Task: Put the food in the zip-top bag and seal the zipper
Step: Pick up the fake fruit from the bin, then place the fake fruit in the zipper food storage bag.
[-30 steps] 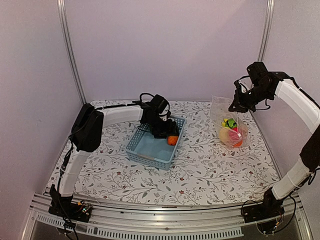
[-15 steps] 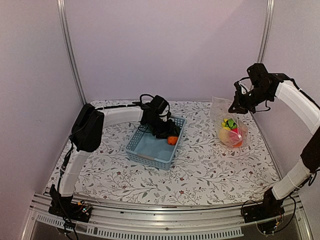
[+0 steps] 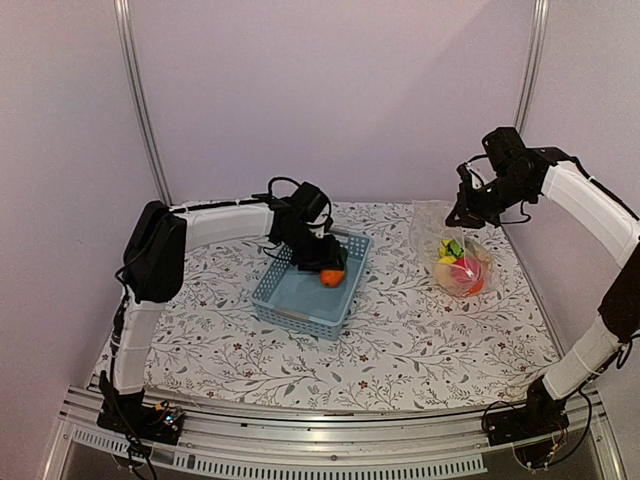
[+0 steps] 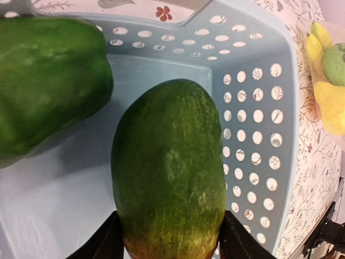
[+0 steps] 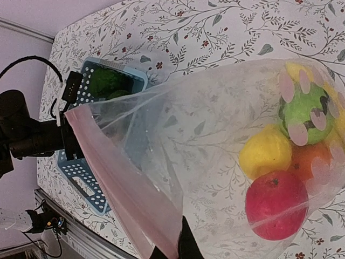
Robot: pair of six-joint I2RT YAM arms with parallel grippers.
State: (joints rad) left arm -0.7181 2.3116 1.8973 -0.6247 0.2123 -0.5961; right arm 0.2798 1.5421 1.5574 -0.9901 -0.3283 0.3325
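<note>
My left gripper point(image 3: 325, 268) is shut on the green-orange mango point(image 4: 168, 170), lifted just over the blue-grey basket point(image 3: 290, 300); the mango also shows in the top view point(image 3: 331, 275). A green pepper point(image 4: 46, 81) lies in the basket beside it. My right gripper point(image 3: 468, 208) is shut on the pinkish zipper strip point(image 5: 126, 199) of the clear zip-top bag point(image 3: 450, 245) and holds its mouth up. Inside the bag are a red apple point(image 5: 276, 205), a yellow fruit point(image 5: 267, 152), an orange point(image 5: 310, 162) and a green striped melon point(image 5: 302, 110).
The basket stands mid-table on the floral cloth. The bag rests at the right, near the right wall and frame post point(image 3: 530, 60). The back wall is close behind both.
My left gripper has risen and shifted left with the mango in it. My right gripper has moved slightly left with the bag's mouth.
</note>
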